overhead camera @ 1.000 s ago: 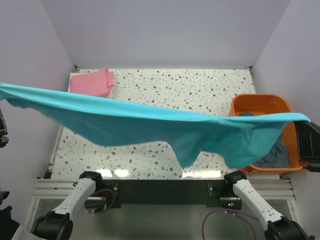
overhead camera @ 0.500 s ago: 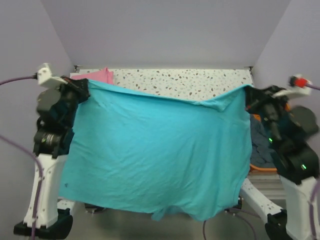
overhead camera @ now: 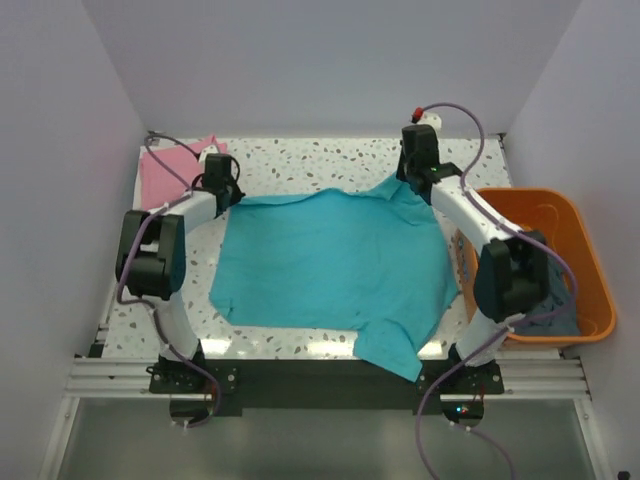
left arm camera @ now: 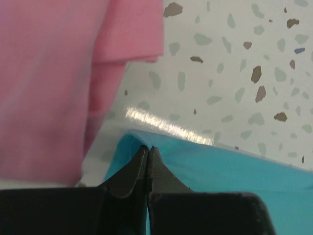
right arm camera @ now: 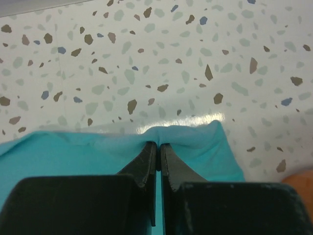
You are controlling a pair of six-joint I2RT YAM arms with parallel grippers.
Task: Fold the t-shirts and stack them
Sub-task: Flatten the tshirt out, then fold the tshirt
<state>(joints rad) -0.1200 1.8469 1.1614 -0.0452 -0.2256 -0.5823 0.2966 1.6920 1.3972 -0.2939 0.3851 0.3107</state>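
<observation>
A turquoise-teal t-shirt [overhead camera: 330, 260] is being laid on the speckled table, and a sleeve [overhead camera: 395, 345] hangs over the near edge. My left gripper [overhead camera: 222, 185] is shut on its far left corner; the left wrist view shows the jaws [left arm camera: 148, 148] pinching the teal hem [left arm camera: 234, 171]. At the far right corner my right gripper [overhead camera: 418, 180] is also shut, its tips [right arm camera: 157, 144] nipping a small ridge of teal cloth [right arm camera: 205, 147]. A folded pink t-shirt [overhead camera: 170, 170] lies at the far left, close to the left gripper [left arm camera: 73, 73]. A dark grey-blue t-shirt [overhead camera: 558, 312] lies crumpled in the tub.
An orange plastic tub [overhead camera: 540, 196] stands at the table's right edge, partly under the right arm. Walls close in the table on the left, back and right. Bare speckled table [overhead camera: 320, 165] shows beyond the teal shirt.
The teal shirt, held stretched in the air between both grippers, has been carried to the far side and is still being lowered onto the table. Both arms have reached forward and down.
</observation>
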